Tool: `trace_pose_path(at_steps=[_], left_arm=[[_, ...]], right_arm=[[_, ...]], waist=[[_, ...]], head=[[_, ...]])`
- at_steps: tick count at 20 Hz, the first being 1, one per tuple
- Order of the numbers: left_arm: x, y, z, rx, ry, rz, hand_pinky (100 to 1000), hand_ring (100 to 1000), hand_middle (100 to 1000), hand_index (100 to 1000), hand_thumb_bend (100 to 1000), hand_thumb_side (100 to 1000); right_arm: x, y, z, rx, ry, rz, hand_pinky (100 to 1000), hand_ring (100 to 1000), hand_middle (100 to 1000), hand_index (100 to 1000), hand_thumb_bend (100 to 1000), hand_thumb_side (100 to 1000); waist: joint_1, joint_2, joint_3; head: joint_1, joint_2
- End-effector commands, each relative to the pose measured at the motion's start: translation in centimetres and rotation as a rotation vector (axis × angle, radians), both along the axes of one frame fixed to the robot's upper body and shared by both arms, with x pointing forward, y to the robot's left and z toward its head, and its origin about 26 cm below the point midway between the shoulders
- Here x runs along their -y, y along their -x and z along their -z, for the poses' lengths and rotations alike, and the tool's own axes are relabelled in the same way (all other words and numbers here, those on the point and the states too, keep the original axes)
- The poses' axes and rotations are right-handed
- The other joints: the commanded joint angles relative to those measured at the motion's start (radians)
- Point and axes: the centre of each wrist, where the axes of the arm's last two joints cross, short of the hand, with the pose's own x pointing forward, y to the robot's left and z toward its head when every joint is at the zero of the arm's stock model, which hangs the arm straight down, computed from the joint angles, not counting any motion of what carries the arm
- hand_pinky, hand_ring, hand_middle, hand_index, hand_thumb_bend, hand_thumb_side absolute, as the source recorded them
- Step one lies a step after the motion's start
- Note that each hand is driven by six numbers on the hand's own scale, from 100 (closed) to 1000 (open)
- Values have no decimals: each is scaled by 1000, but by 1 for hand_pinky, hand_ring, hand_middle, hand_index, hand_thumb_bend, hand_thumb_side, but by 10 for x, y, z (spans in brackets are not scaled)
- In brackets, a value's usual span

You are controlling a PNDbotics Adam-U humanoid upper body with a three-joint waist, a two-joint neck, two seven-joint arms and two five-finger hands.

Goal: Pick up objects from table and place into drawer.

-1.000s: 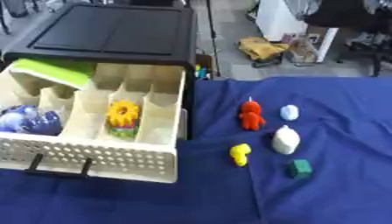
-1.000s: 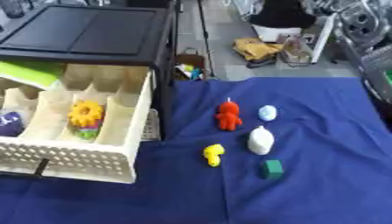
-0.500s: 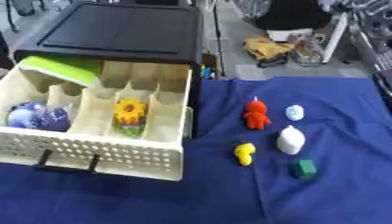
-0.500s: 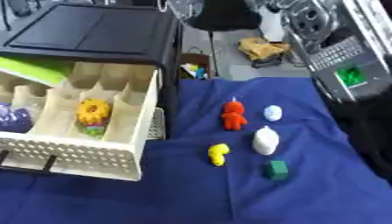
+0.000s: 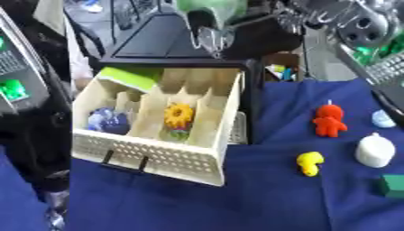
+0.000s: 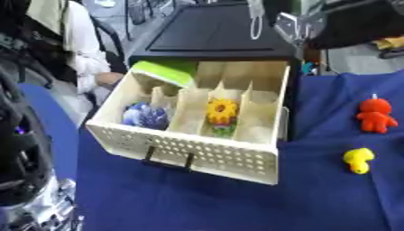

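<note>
Camera has swung left since a second ago: the whole scene sits further right in both views, and the things keep their layout on the cloth. Robot arm parts now crowd the edges, which they didn't a second ago. Can make out a hand at the top of both views, its fingers apart.

Cream drawer (image 5: 170, 155) is pulled open from the black cabinet (image 6: 217, 34), perforated front and dark handle facing the camera. Inside it: blue object (image 6: 144, 115) in a left compartment, yellow flower-shaped toy (image 5: 178, 116) in the middle one, green item (image 6: 164, 72) at the back left corner.

On the blue-clothed desk (image 5: 260, 198), right of the drawer: red figure (image 5: 329, 120) upright, yellow duck (image 5: 309, 162) nearer the camera, both apart from each other.

Left eye view only: white rounded object (image 5: 374, 150) just right of the duck, pale blue piece (image 5: 384, 119) at the right edge beside the red figure, green block (image 5: 391, 185) at the lower right edge. Right eye view cuts all three off; it shows more of the dark arm at the lower left.
</note>
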Motion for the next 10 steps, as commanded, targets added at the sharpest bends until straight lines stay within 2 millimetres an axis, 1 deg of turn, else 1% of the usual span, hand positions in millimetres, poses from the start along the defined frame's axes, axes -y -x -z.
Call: trace_pose_path(at_steps=[1,6,10], left_arm=[[-2,1,-8,22,-26,1,612,764,759,892,377,1000],[-1,1,-8,20,-26,4,611,764,760,892,376,1000],[-1,1,-8,19,-26,5,611,764,760,892,376,1000]], right_arm=[[-6,4,-7,-6,12,-33,719,835,673,717,100,400],[-18,6,-3,-46,53,-82,724,842,684,724,100,414],[-24,5,0,-65,87,-88,740,859,714,748,100,443]], waist=[[4,-19,3],[3,-18,5],[2,-17,7]], head=[[-3,2],[-7,1],[-9,3]])
